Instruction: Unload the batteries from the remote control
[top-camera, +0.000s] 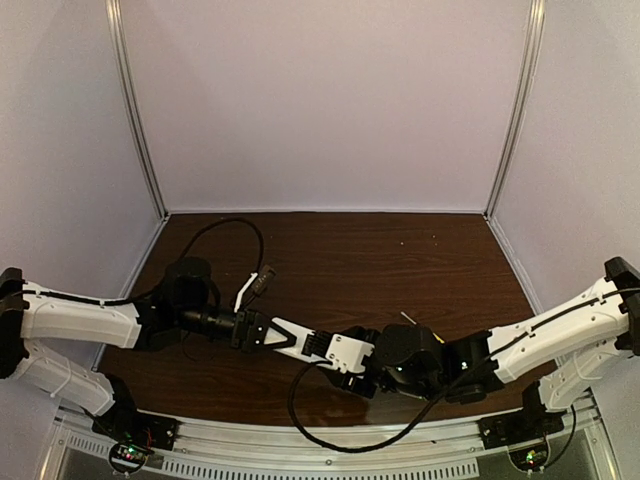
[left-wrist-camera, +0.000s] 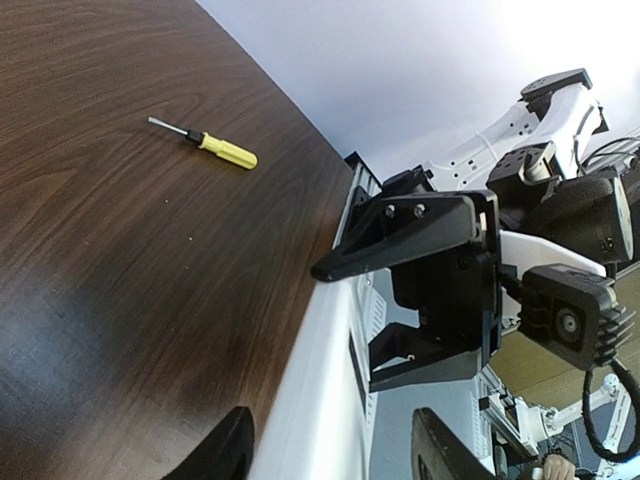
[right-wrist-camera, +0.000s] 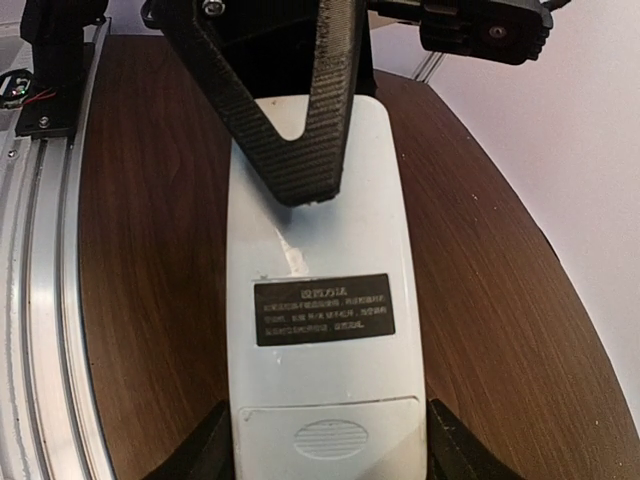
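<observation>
Dark wood-grain worktop (top-camera: 350, 250) inside pale lilac walls (top-camera: 320, 100). Right gripper (right-wrist-camera: 325, 445): closed on the remote control (right-wrist-camera: 325, 225), one finger pressed against each long edge at the near end, with no gap on either side. Left gripper (left-wrist-camera: 330, 448): closing on the opposite end of the same handset, across its thickness. Its upper finger (right-wrist-camera: 300, 170), black and triangular, is over the upward face, not yet pressed to it; the lower finger is hidden beneath. The two grippers face each other. Right arm (top-camera: 550, 340) and left arm (top-camera: 80, 320) both reach inward from their bases, forearms low and nearly level. The wrists meet just right of centre, near the front edge of the worktop. The remote control is held there by the right gripper, back face up; it is well clear of the surface. Body white with rounded corners and a small scuff near the middle. A black label (right-wrist-camera: 323, 309) with white print, too small to read, runs across the back. Below it sits the battery cover (right-wrist-camera: 328, 437), with a ridged oval thumb grip, seated flush. A yellow-handled screwdriver (left-wrist-camera: 222, 148) lies flat on the worktop, well apart from the grippers.
</observation>
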